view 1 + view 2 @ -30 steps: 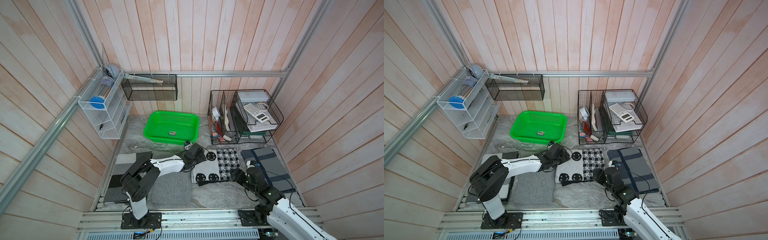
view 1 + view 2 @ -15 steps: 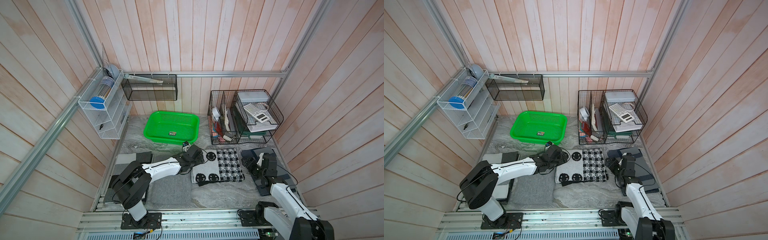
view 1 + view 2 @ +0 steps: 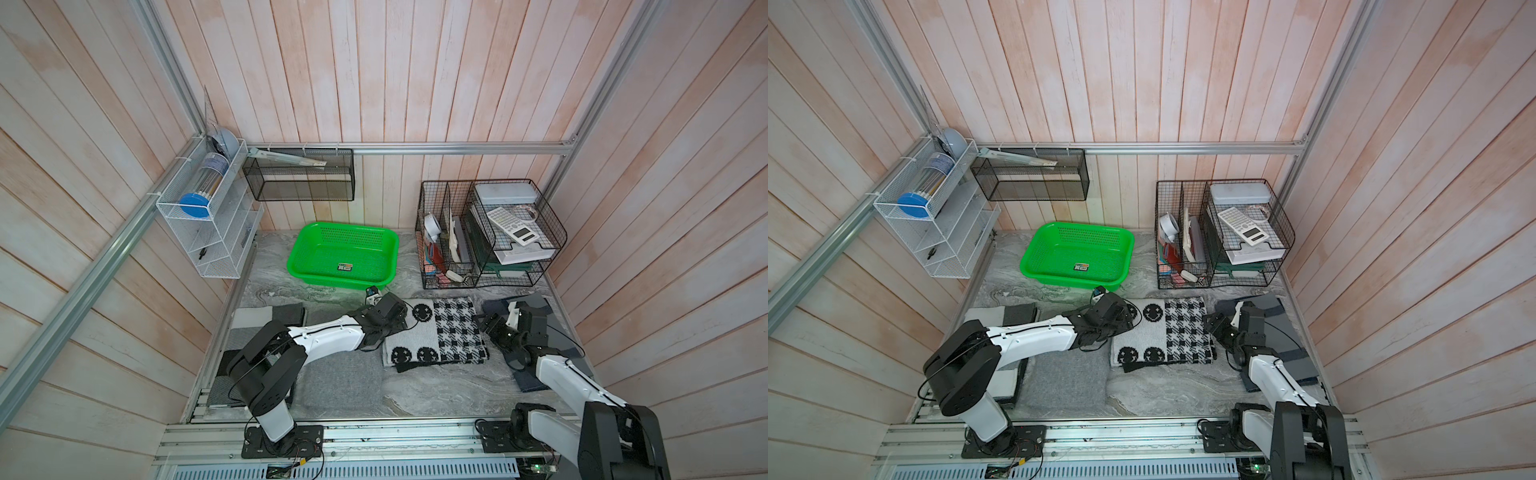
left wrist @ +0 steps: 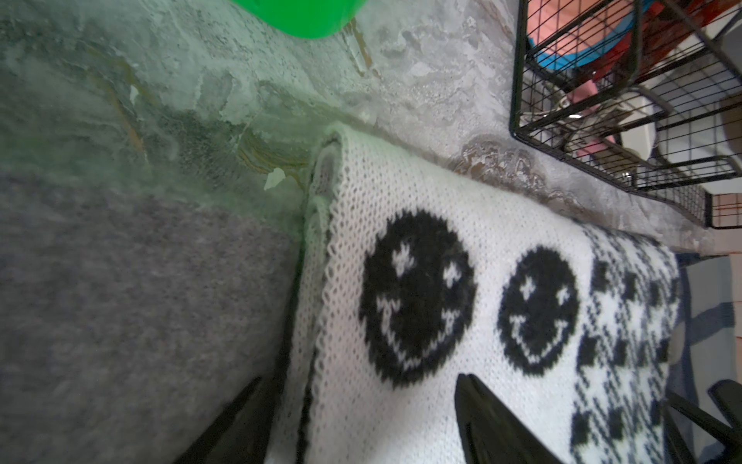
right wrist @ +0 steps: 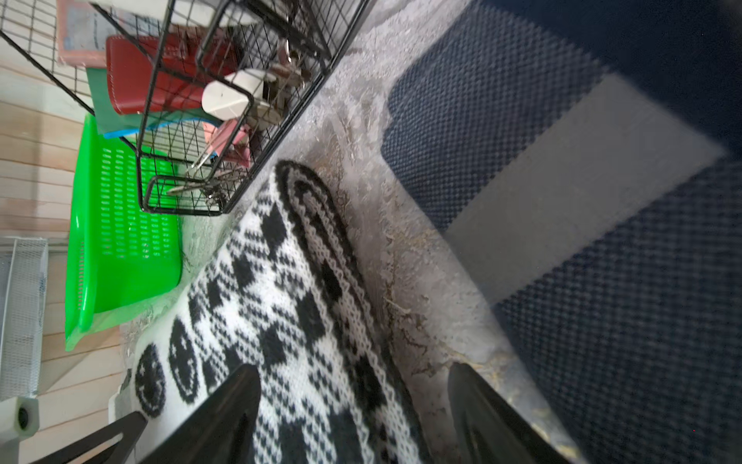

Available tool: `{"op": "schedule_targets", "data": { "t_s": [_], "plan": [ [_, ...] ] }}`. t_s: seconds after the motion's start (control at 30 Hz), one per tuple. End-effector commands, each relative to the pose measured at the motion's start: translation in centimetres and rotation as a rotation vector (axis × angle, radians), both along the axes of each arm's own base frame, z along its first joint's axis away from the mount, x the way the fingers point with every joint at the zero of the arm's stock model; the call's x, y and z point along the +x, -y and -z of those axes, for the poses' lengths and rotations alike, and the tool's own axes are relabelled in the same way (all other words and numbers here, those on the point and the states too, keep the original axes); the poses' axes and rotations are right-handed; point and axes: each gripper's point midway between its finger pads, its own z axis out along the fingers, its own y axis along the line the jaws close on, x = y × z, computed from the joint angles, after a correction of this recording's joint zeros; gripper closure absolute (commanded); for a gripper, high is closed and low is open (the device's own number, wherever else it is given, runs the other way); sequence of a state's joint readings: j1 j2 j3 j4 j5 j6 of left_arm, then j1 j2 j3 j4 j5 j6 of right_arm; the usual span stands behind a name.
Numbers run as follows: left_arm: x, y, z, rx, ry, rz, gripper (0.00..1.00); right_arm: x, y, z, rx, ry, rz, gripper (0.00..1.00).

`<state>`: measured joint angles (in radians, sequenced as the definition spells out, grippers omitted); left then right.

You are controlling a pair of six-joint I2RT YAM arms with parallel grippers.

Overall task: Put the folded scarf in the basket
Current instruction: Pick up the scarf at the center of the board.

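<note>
The black-and-white knitted folded scarf, patterned with smiley faces and a houndstooth check, lies flat on the grey marbled tabletop. It sits just in front of the bright green perforated plastic basket, not touching it and not inside it.

The left arm reaches out from its base on the front rail. Its black elbow is raised, and its white forearm runs low and almost level toward the scarf's left edge. The left gripper points at that edge with its jaws apart. In the left wrist view one finger hangs over the grey felt mat beside the scarf. The other hangs over the knit near a smiley face, with the folded edge between them. Whether the tips touch the cloth cannot be told.

The right arm rises from the right end of the rail. Its white link slants forward, and its wrist is turned leftward above the dark blue cloth with a grey stripe. The right gripper faces the scarf's right edge, jaws likewise apart. One finger is over the checked knit, the other over bare tabletop between the scarf and the blue cloth. A black wire organizer stands behind, to the right of the basket.
</note>
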<state>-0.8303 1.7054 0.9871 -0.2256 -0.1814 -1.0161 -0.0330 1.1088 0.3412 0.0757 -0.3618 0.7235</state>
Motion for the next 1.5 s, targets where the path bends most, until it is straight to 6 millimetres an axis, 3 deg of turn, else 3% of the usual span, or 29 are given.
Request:
{"op": "schedule_targets", "data": {
  "t_s": [0.0, 0.27, 0.33, 0.47, 0.57, 0.63, 0.73, 0.9, 1.27, 1.47],
  "plan": [
    [0.3, 0.2, 0.3, 0.034, 0.006, 0.000, 0.24, 0.3, -0.5, 0.2, -0.040, -0.004, -0.031, 0.22],
    [0.4, 0.9, 0.8, 0.042, 0.006, 0.008, 0.25, 0.3, -2.3, 1.3, -0.075, -0.046, -0.083, 0.25],
    [0.4, 1.2, 0.9, 0.039, 0.006, 0.011, 0.25, 0.3, -2.4, 1.5, -0.072, -0.052, -0.089, 0.30],
    [0.5, 1.6, 1.1, 0.040, 0.004, 0.017, 0.25, 0.3, -2.5, 1.8, -0.071, -0.062, -0.095, 0.47],
    [0.7, 1.8, 1.1, 0.037, 0.006, 0.016, 0.25, 0.3, -1.4, 2.0, -0.128, -0.094, -0.066, 0.73],
    [0.8, 1.9, 0.8, 0.031, 0.014, 0.014, 0.25, 0.1, -0.8, 2.0, -0.154, -0.128, -0.052, 0.84],
    [1.1, 1.9, 0.5, 0.027, 0.027, 0.007, 0.24, -0.2, -0.2, 2.2, -0.167, -0.152, -0.053, 0.95],
    [1.3, 2.0, 0.5, 0.033, 0.032, 0.010, 0.24, -0.5, 0.5, 2.4, -0.132, -0.146, -0.024, 0.94],
    [1.0, 2.9, 1.8, 0.038, 0.003, 0.034, 0.24, -0.4, -0.6, 2.7, -0.088, -0.145, -0.073, 0.48],
    [0.9, 3.3, 2.6, 0.045, -0.008, 0.045, 0.27, -0.6, -0.7, 3.1, -0.084, -0.154, -0.082, 0.44]
  ]
}}
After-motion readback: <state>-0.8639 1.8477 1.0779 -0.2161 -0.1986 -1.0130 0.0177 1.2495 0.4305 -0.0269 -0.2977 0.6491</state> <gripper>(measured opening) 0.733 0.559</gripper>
